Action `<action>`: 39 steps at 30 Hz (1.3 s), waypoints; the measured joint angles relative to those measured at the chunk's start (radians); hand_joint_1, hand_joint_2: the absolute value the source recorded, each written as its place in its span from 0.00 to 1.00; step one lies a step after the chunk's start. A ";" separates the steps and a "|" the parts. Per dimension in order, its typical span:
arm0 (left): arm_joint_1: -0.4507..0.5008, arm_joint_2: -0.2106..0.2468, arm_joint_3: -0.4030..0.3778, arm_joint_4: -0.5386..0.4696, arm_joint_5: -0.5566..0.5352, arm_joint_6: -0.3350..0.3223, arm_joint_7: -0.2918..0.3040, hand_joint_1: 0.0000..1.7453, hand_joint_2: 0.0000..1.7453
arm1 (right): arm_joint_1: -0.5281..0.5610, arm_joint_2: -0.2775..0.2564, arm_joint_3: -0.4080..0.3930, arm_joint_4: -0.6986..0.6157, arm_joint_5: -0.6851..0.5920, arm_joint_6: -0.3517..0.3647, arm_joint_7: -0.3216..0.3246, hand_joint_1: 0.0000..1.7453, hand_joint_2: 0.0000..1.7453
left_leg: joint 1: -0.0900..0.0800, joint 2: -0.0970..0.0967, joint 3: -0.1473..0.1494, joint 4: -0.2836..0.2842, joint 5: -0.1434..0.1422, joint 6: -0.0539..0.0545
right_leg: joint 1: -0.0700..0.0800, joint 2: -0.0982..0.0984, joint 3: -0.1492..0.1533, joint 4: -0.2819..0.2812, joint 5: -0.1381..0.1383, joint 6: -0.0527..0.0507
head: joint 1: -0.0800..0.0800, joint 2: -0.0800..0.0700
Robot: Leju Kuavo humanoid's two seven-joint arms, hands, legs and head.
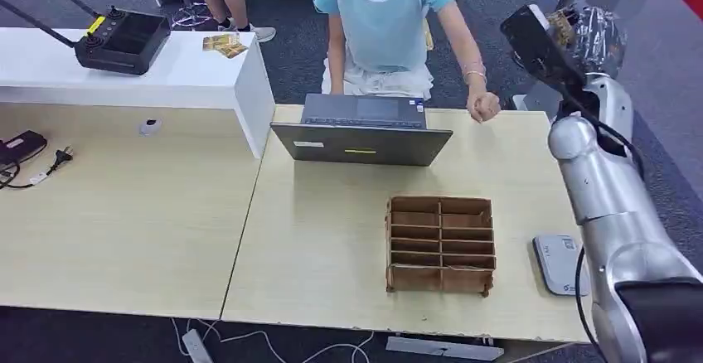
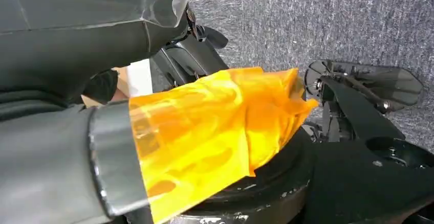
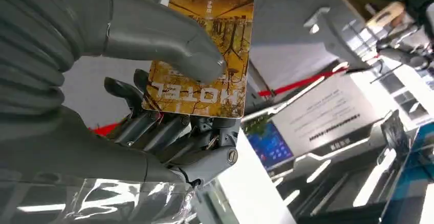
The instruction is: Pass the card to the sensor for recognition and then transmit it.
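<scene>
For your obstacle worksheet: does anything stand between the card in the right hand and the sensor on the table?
Nothing visible does. The right hand holds the card raised beside the table's right end. The sensor lies flat near that edge, its top uncovered; the wooden rack stands to its left, off any path down.

Slotted rack [image 1: 440,244] sits near-right on the surface [image 1: 323,247], sensor pad [image 1: 559,263] just right of it at the right edge. Laptop [image 1: 362,131] at the far edge, person [image 1: 390,23] sitting behind it. Left: second surface [image 1: 116,214] with a cable [image 1: 33,168] at its left end, remote controller [image 1: 124,40] on the raised counter [image 1: 133,73] behind.
</scene>
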 joint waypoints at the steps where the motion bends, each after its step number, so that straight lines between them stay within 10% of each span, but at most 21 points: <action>1: 0.000 0.000 0.000 0.000 0.003 0.001 0.000 0.00 0.00 | 0.002 0.002 -0.009 -0.005 -0.041 0.020 -0.008 1.00 1.00 | 0.000 0.000 0.000 0.000 0.000 0.000 | 0.000 0.000 0.000 0.000 0.000 0.000 | 0.000 0.000; 22: 0.002 0.001 0.030 0.000 0.061 -0.003 -0.021 0.00 0.00 | -0.010 -0.061 -0.137 0.031 -0.839 0.483 -0.108 1.00 1.00 | 0.000 0.000 0.000 0.001 0.000 0.000 | 0.000 0.000 0.000 0.000 0.001 0.000 | 0.000 0.000; 39: 0.015 0.005 0.063 0.001 0.091 -0.004 -0.045 0.00 0.00 | 0.014 -0.364 -0.014 0.043 -1.361 0.682 -0.087 1.00 1.00 | 0.000 -0.001 -0.002 0.002 0.000 0.001 | 0.000 -0.002 -0.001 -0.001 0.001 0.001 | 0.000 0.000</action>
